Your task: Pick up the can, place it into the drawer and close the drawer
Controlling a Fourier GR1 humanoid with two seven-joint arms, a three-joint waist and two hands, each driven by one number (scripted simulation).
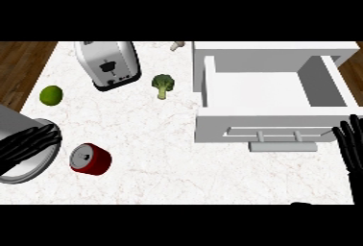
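Left black hand (27,144) is sitting at the left edge with its fingers stretched out pretty straight over a large grey metal pot, holding nothing, and its fingertips are near the short red metal can (90,159) without touching it, as far as I can tell. So I'd call this the very start: the pick-up hasn't happened yet. That can is standing upright on the white marbled counter (156,158), silver lid with a pull tab facing up, so it'll probably want to tip if it gets nudged. Next move, I'd guess, is to get fingers and thumb either side of the can's round body and curl in, then carry it across to the white open drawer (273,132), which is well apart on the right, pulled out with nothing visible inside. Right black hand (350,144) just rests at the right edge beside the drawer front, fingers up and open. Also around: chrome toaster (108,63), green broccoli floret (163,85), green lime (51,94).
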